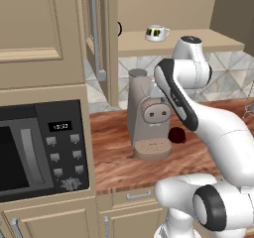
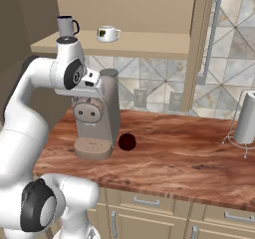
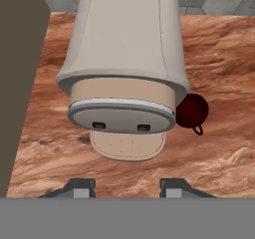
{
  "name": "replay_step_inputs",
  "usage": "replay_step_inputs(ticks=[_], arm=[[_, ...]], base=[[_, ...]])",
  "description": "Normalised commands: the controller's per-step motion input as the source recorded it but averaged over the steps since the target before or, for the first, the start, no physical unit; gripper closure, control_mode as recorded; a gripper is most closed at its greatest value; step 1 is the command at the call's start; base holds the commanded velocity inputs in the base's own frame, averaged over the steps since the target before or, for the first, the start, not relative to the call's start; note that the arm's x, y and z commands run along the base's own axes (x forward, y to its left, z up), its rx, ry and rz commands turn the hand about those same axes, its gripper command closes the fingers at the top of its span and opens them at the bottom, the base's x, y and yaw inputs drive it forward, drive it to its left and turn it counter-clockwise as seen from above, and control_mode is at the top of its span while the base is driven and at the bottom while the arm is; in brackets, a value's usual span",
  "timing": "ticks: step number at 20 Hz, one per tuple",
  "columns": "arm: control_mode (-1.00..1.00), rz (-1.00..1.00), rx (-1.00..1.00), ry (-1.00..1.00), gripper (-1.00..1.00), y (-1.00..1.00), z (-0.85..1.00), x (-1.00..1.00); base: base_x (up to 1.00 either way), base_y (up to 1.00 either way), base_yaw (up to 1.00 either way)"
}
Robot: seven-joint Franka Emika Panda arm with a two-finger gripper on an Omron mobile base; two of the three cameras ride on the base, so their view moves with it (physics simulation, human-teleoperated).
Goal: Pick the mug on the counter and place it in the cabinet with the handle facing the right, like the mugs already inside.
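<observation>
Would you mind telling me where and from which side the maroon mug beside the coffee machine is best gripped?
Probably across the rounded body of the mug, coming down from above with the open gripper. It stands upright on the counter, close against the coffee machine, so a sideways approach from there is blocked. In the hand view its thin handle sticks out at the lower right; place the fingers clear of it.
</observation>
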Motion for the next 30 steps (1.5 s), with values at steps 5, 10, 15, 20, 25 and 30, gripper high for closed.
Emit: replay_step_inputs(ticks=[5, 10, 15, 20, 25, 30], arm=[[-1.00, 0.00, 0.00, 0.00, -1.00, 0.00, 0.00, -0.09], [-1.00, 0.00, 0.00, -0.07, -1.00, -0.02, 0.00, -0.29], [-1.00, 0.00, 0.00, -0.12, -1.00, -0.06, -0.10, -0.32], [-1.00, 0.00, -0.01, -0.14, -1.00, -0.11, -0.21, -0.27], [-1.00, 0.00, -0.03, -0.12, -1.00, -0.16, -0.27, -0.23], [-1.00, 0.00, 0.00, -0.08, -1.00, -0.25, -0.21, -0.06]], base=[[0.00, 0.00, 0.00], [0.00, 0.00, 0.00], [0.00, 0.00, 0.00], [0.00, 0.00, 0.00], [0.00, 0.00, 0.00], [0.00, 0.00, 0.00]])
